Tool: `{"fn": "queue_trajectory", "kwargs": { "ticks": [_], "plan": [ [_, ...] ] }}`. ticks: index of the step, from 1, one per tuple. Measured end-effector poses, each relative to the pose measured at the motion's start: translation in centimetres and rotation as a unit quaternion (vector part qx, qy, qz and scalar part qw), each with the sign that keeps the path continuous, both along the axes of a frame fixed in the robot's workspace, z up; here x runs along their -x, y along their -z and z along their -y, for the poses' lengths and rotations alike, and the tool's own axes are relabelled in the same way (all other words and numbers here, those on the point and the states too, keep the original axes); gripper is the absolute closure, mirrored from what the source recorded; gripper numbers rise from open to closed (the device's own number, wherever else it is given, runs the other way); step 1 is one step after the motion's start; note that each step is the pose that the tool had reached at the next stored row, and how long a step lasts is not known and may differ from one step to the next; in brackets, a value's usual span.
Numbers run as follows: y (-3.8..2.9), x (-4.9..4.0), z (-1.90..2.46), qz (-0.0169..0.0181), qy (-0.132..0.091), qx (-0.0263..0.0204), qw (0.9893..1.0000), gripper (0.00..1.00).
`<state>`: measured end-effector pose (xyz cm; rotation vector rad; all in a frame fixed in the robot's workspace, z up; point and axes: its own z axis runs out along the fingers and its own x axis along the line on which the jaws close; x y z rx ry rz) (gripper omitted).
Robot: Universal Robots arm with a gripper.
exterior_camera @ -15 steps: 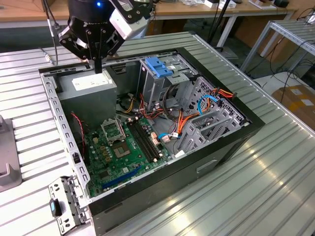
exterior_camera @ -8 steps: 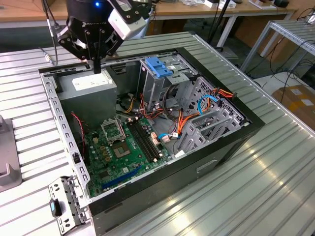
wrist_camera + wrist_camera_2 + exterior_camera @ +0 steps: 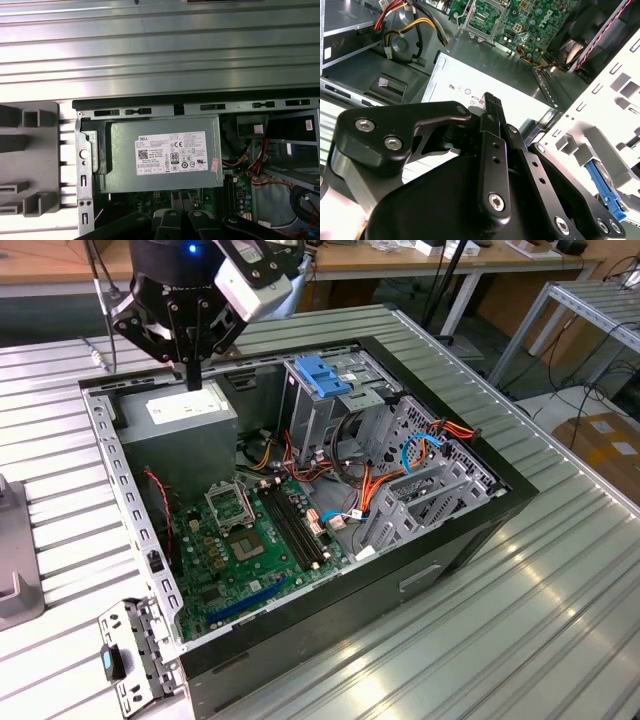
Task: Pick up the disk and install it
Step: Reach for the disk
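Jaws pressed together with nothing between them: that was how I looked in the exterior view. My gripper (image 3: 195,378) hung over the far corner of the open computer case (image 3: 330,630), close above the grey power box (image 3: 185,412). Down inside lay the green board (image 3: 240,540). Toward the exterior view's right stood the tall metal cage (image 3: 330,410) with a blue bracket (image 3: 322,375) on top. Next to it were some grey bays (image 3: 425,495) with orange wires (image 3: 375,490) beside them. The bays looked bare to me.

In the second wrist view one black finger (image 3: 492,130) of mine pointed at the white label (image 3: 465,87) on the power box. I could not tell if it touched. A blue strip (image 3: 602,192) sat tucked in pale metal (image 3: 615,115). I could not tell if that blue was the edge of the disk or just a clip.

In the first wrist view I looked straight down on the power box. I also saw the ribbed table (image 3: 160,50) and a grey stand (image 3: 30,160) just outside the case.

So I could not tell where the disk lay. My jaws had nothing in them, so I judged the picking up was not done. The fitting in was all left to do too.
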<state>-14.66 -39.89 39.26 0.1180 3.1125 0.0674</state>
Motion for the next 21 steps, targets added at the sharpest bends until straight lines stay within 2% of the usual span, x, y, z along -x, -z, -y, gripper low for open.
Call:
{"fn": "queue_trajectory", "kwargs": {
  "ticks": [21],
  "plan": [
    [0.00,1.07,0.00,0.0000,0.000,0.0000,1.0000,0.90]
  ]
}}
